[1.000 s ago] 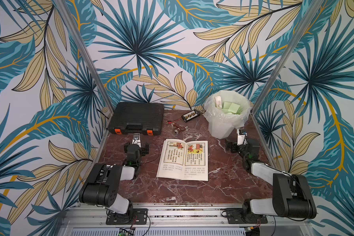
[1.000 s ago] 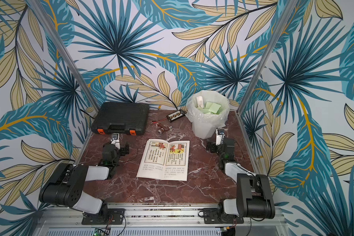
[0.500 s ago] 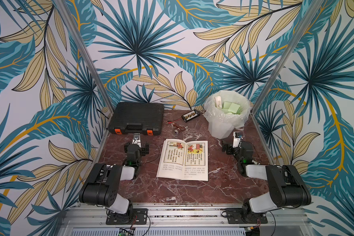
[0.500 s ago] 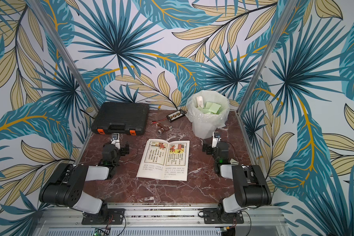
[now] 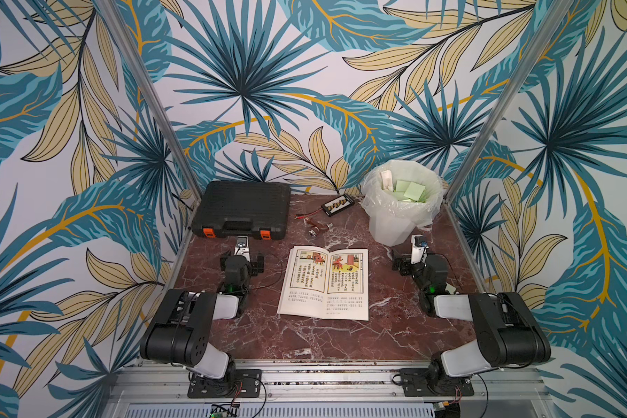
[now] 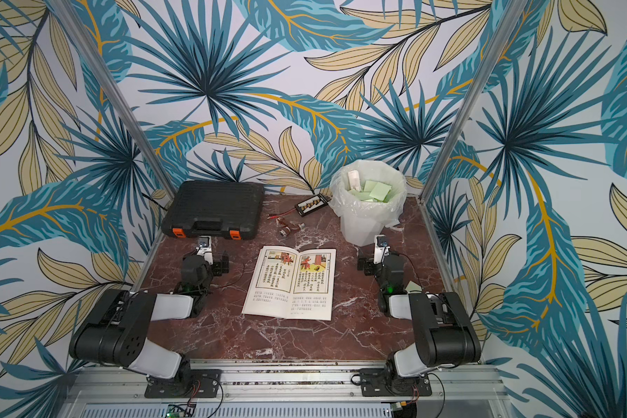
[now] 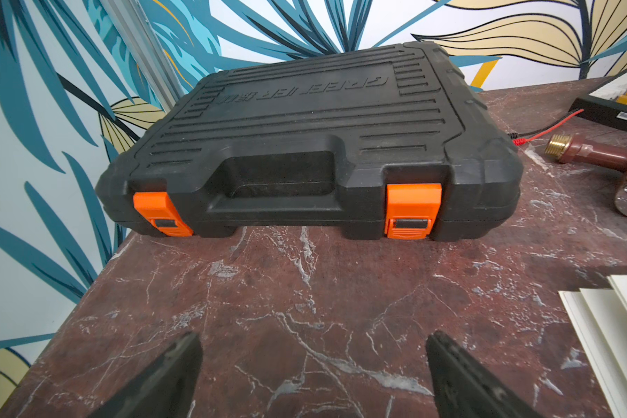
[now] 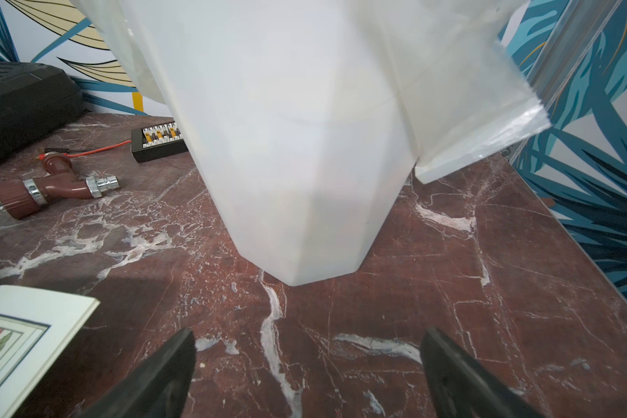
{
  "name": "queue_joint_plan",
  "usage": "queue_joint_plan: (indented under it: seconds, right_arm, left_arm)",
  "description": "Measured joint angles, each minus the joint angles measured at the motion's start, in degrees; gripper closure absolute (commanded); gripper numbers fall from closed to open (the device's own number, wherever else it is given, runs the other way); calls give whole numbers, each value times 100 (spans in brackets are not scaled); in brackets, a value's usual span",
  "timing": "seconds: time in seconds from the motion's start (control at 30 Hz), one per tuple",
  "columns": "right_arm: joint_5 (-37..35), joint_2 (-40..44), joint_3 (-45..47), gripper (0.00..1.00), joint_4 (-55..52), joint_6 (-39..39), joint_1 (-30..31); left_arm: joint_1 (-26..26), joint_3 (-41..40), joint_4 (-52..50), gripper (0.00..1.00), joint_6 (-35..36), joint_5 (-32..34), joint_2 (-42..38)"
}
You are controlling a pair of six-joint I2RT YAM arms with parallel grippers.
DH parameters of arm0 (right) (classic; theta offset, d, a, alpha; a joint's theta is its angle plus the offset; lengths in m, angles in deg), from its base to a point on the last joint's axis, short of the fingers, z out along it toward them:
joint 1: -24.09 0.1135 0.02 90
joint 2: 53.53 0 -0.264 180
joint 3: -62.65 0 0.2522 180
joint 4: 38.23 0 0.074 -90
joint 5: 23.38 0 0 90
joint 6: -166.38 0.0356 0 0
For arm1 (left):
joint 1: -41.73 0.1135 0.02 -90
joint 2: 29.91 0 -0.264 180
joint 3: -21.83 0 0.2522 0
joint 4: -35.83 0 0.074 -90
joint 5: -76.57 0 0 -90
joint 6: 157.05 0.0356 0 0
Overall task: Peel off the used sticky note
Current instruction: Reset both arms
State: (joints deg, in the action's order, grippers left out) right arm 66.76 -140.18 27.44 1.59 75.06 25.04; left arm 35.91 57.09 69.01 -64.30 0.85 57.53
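**Operator:** How far along is the peeling job?

**Me:** By my reading it is done, or nearly so. Several pale green square paper notes (image 5: pixel 411 190) lie inside the white faceted waste bin lined with clear plastic (image 5: pixel 391 228), at the far right of the maroon marble tabletop (image 5: pixel 341 336). The open illustrated paper booklet (image 5: pixel 324 282) lies flat in the middle, and I see no note stuck to either page.

**Operator:** So nothing is left to peel?

**Me:** I cannot be sure. In a top view a small pale green scrap (image 6: pixel 412 287) shows just beside my right arm, near the table's right edge and mostly hidden behind the arm. It may be the pad or one more note; too little shows to tell. If it is a used note, that one remains.

**Operator:** And your grippers?

**Me:** Both are empty. My left gripper (image 7: pixel 312 340) has its jaws spread wide over bare marble, facing the black ribbed plastic tool case with orange latches (image 7: pixel 304 144) and apart from it. My right gripper (image 8: pixel 306 336) is spread just as wide with nothing between the fingers, pointing at the foot of the bin, near it but not touching. In both top views my arms are folded low, one on either side of the booklet, and neither touches it.

**Operator:** What would you do next?

**Me:** I would check that green scrap. If it is no used note, I judge the task complete.
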Motion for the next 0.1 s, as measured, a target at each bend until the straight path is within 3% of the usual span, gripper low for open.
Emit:
queue_joint_plan:
  seconds: [0.1]
  right_arm:
    - [-52,0,-26,1,-4,4,0]
  left_arm:
    - [0,0,0,0,0,-2,0]
